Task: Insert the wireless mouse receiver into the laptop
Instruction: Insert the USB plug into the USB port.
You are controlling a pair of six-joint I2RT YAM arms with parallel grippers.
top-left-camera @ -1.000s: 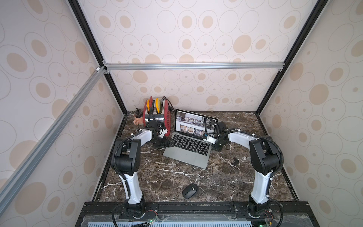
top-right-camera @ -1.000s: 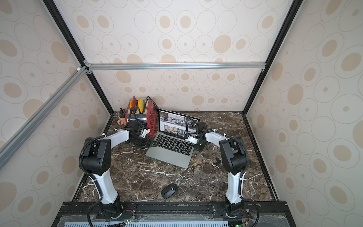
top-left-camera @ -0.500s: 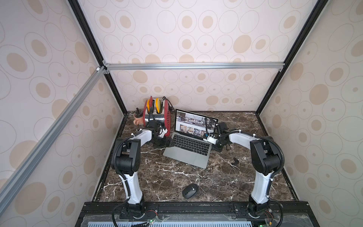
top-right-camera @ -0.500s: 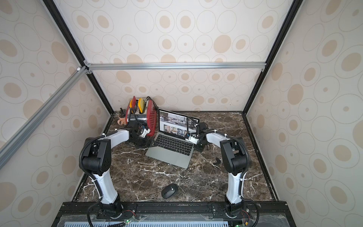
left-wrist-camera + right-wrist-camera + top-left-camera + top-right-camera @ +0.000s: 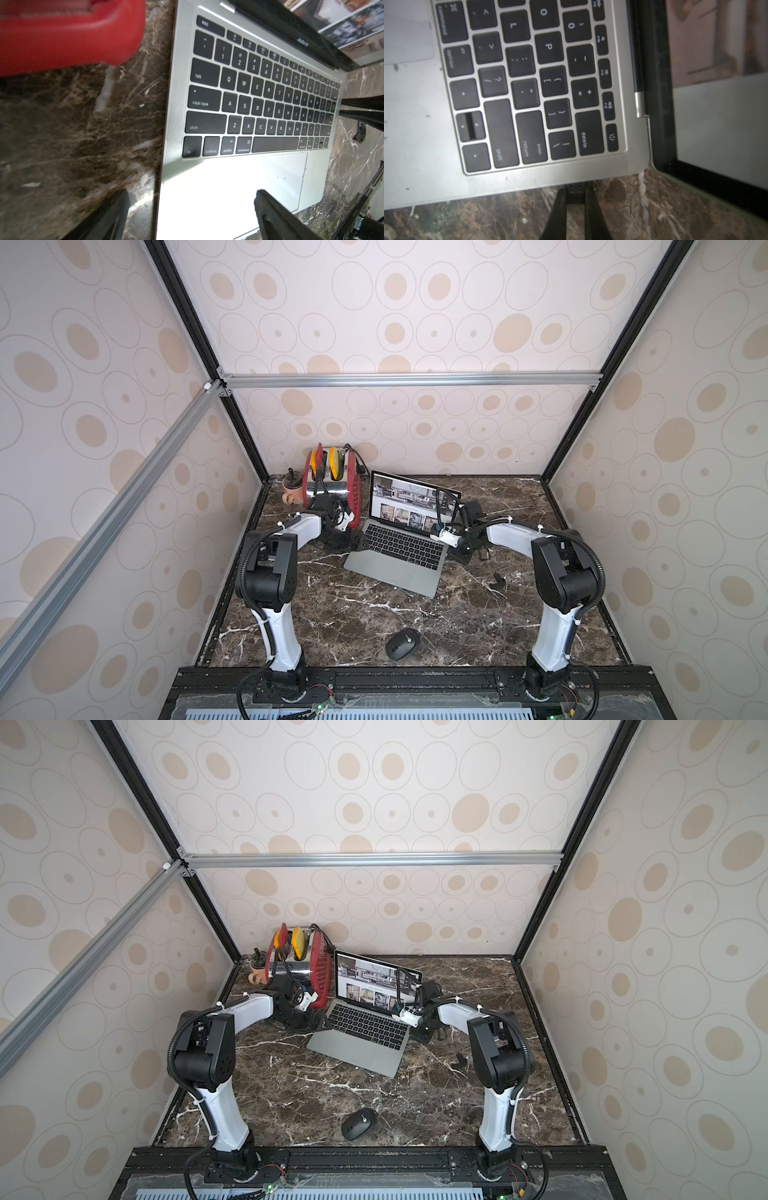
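The silver-grey laptop (image 5: 399, 568) (image 5: 361, 1048) stands open at the back middle of the marble table, its screen lit. My right gripper (image 5: 575, 187) (image 5: 459, 558) is shut on the small black wireless mouse receiver (image 5: 575, 194). The receiver's tip meets the laptop's right side edge (image 5: 550, 182), level with the backslash key. My left gripper (image 5: 192, 195) (image 5: 351, 541) is open at the laptop's left edge. One of its fingers (image 5: 116, 209) is over the marble and the other (image 5: 268, 209) over the palm rest (image 5: 218, 187).
A black wireless mouse (image 5: 402, 644) (image 5: 359, 1125) lies near the front edge. A small black piece (image 5: 498, 583) lies right of the laptop. A red toaster (image 5: 332, 485) (image 5: 62, 35) and a brown mug (image 5: 293, 491) stand at the back left, close to my left arm.
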